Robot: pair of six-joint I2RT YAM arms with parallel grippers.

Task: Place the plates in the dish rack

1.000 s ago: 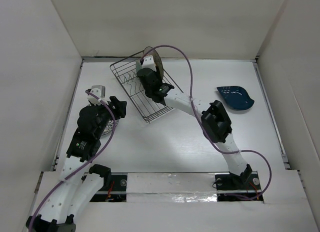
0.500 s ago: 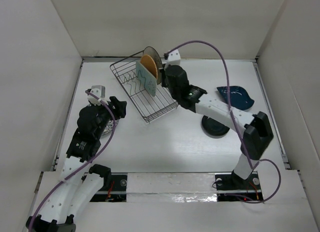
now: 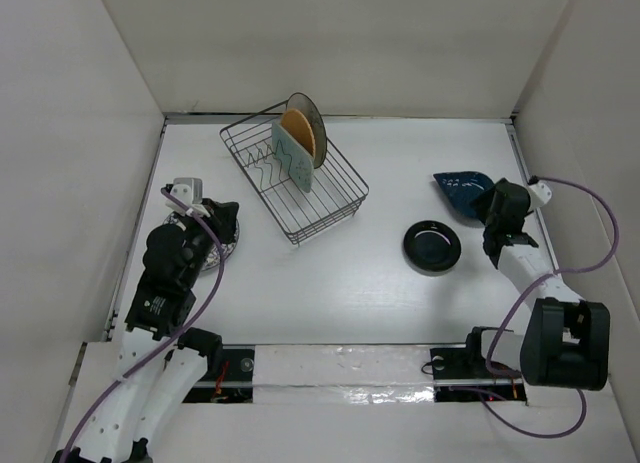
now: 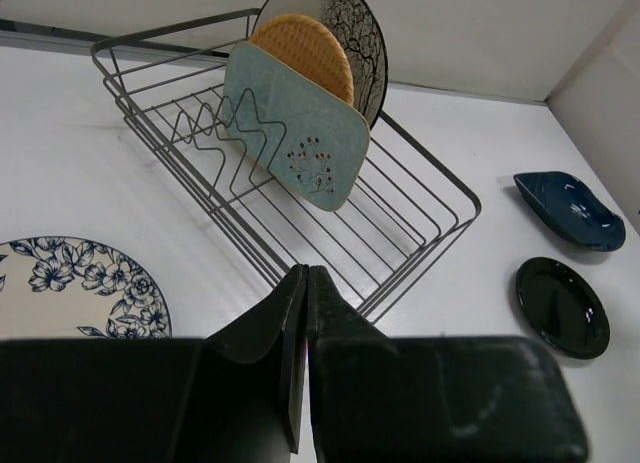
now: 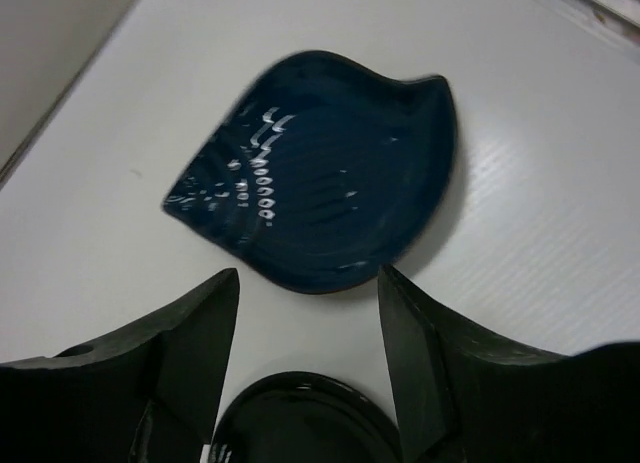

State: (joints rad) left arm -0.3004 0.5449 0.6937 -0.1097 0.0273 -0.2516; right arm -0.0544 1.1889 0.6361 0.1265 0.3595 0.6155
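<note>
**Plate loading: 3 racked, 3 on the counter, leaf dish apparently next**

**Left wrist view.**
- The left fingers (image 4: 297,363) are pressed together with nothing between them and are held above the counter (image 4: 500,123).
- In the dish rack (image 4: 420,198), 3 plates are stood on edge at the far end. The beige floral plate (image 4: 350,33) is rearmost, the orange plate (image 4: 305,48) is in the middle, and the mint plate (image 4: 300,133) is in front.
- The nearer prongs are unfilled.
- The white-and-blue floral plate (image 4: 70,283) is lying flat near the rack, low on the left of the view.

**Right wrist view.**
- The right fingers (image 5: 190,343) are spread wide and empty.
- The dark-blue leaf dish (image 5: 320,173) is lying flat just ahead of the gap between them and is not touched.
- The rim of the black plate (image 5: 300,423) shows at the bottom edge.

**Top external view.**
- The rack is set at an angle on the far left-centre of the counter.
- The leaf dish and the black plate are well apart from the rack, on the right.
- The floral plate is largely hidden beneath the left arm.

**Step in hand (judged).** Pickup of plate 4 is being prepared, with the leaf dish as the likely target.

**Next move (judged).**
- The right fingers would need to be lowered over 1 raised edge of the dish and closed on its rim.
- A flat, shallow dish offers little to grip, so a slip is possible.
- The dish would then have to be tipped upright and slotted between free prongs in front of the mint plate.
</note>
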